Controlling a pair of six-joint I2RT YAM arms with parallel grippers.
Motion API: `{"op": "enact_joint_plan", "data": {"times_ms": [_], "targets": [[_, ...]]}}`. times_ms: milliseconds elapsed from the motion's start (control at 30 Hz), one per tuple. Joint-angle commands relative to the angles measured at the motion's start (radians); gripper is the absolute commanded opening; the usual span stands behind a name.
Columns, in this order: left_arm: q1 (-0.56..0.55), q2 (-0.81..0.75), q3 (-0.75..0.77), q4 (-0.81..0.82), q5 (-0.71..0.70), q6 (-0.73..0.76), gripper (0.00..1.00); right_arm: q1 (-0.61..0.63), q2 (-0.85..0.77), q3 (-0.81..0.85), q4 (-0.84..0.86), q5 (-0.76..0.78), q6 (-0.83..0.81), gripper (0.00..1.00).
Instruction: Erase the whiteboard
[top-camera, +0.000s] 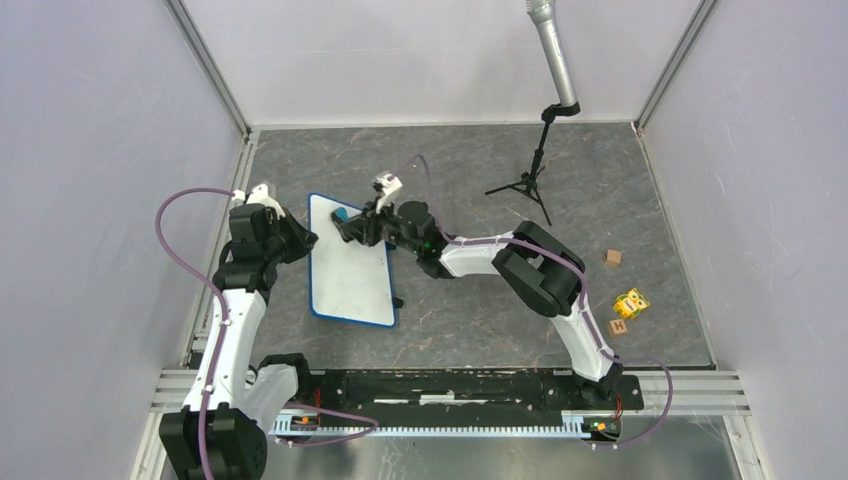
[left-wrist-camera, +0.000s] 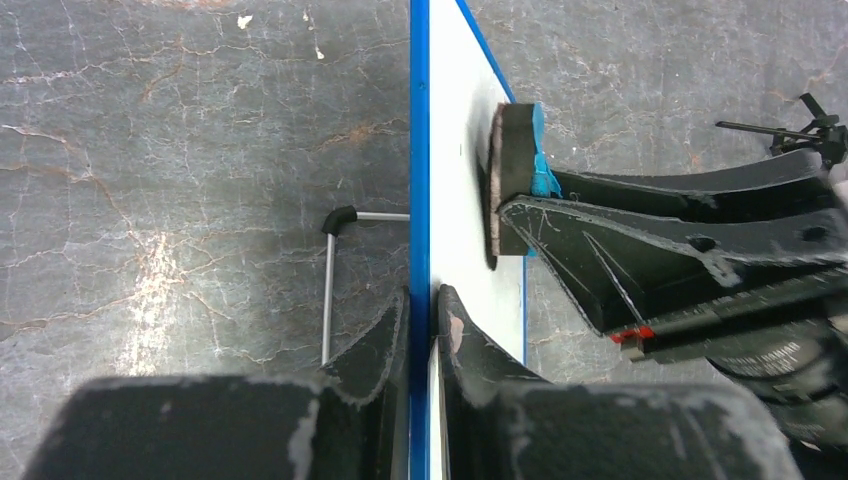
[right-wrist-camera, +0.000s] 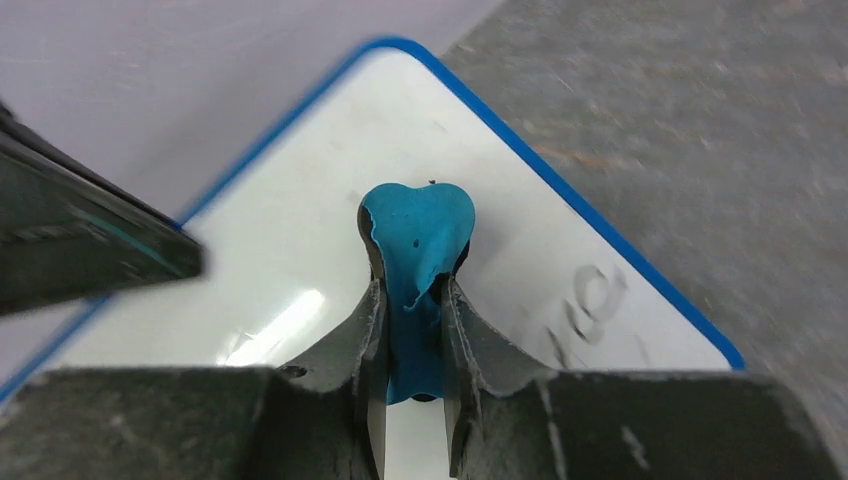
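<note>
Tightly, left gripper clamps whiteboard rim near eraser.

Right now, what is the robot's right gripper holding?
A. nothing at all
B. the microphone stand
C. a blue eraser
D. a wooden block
C: the right wrist view shows the right gripper shut on the blue eraser, which it holds against the whiteboard.
</note>
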Motion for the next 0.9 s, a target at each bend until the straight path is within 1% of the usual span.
{"op": "enact_joint_plan", "data": {"times_ms": [0, 33, 100, 167, 300, 433, 533, 600, 700, 767, 867], "targets": [[-0.017, 0.008, -0.004, -0.056, 0.088, 0.009, 0.02, -0.070, 0.076, -0.224, 0.073, -0.033, 0.121, 0.05], [-0.018, 0.007, -0.003, -0.056, 0.087, 0.009, 0.02, -0.083, 0.075, -0.262, 0.110, -0.033, 0.143, 0.05], [-0.017, 0.005, -0.004, -0.056, 0.090, 0.009, 0.02, -0.098, 0.074, -0.250, 0.078, -0.037, 0.134, 0.05], [-0.018, 0.003, -0.004, -0.056, 0.090, 0.009, 0.02, -0.084, 0.069, -0.187, 0.024, -0.061, 0.109, 0.05], [-0.019, 0.001, -0.005, -0.056, 0.086, 0.009, 0.02, -0.032, 0.035, -0.102, 0.021, -0.081, 0.087, 0.05], [-0.018, 0.000, -0.005, -0.056, 0.079, 0.011, 0.02, -0.029, 0.073, 0.046, -0.051, -0.104, 0.085, 0.05], [-0.018, -0.005, -0.007, -0.056, 0.075, 0.010, 0.02, -0.045, 0.118, 0.108, -0.102, -0.095, 0.064, 0.05], [-0.018, -0.005, -0.005, -0.057, 0.075, 0.011, 0.02, -0.064, 0.147, 0.089, -0.114, -0.086, 0.084, 0.05], [-0.019, -0.002, -0.006, -0.056, 0.078, 0.010, 0.02, -0.092, 0.147, -0.024, -0.032, -0.072, 0.142, 0.05], [-0.019, -0.005, -0.005, -0.056, 0.082, 0.010, 0.02, -0.093, 0.127, -0.069, -0.038, -0.033, 0.121, 0.05], [-0.021, -0.009, -0.006, -0.056, 0.085, 0.010, 0.02, -0.093, 0.110, -0.063, -0.093, -0.007, 0.085, 0.05]]}}
